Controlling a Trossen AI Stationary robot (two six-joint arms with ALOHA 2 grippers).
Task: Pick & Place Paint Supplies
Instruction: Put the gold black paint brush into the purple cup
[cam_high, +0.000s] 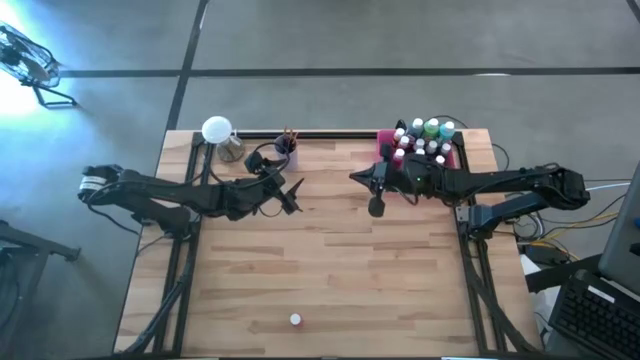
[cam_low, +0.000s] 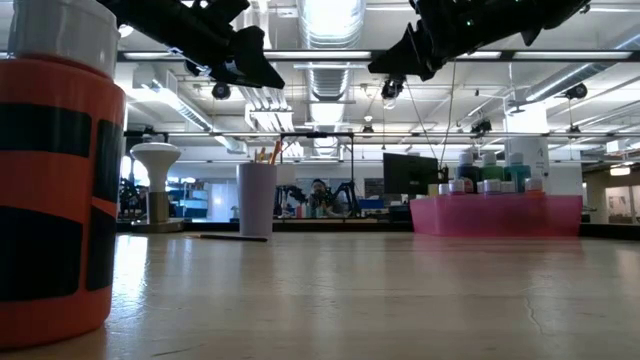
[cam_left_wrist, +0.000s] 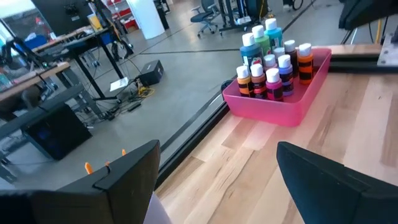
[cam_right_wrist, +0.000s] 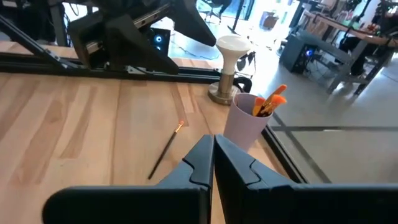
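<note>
Several white-capped paint bottles (cam_high: 425, 140) stand upright in the pink tray (cam_high: 384, 148) at the table's far right; the left wrist view shows the bottles (cam_left_wrist: 273, 65) too. One orange-and-black bottle (cam_high: 295, 320) stands alone near the near edge, and it looms large in the low view (cam_low: 50, 190). A thin brush (cam_right_wrist: 165, 149) lies flat on the table beside the lilac cup (cam_right_wrist: 245, 121), which holds orange-tipped brushes (cam_right_wrist: 268, 102). My left gripper (cam_high: 297, 196) hovers open near the cup, pointing toward the tray. My right gripper (cam_high: 354, 177) hovers shut left of the tray, empty.
A white lamp (cam_high: 217, 130) stands at the far left corner next to the cup (cam_high: 287, 152). Both grippers hang well above the tabletop in the low view, the left (cam_low: 255, 65) and the right (cam_low: 395, 60). Bare wood spans the table's middle and near half.
</note>
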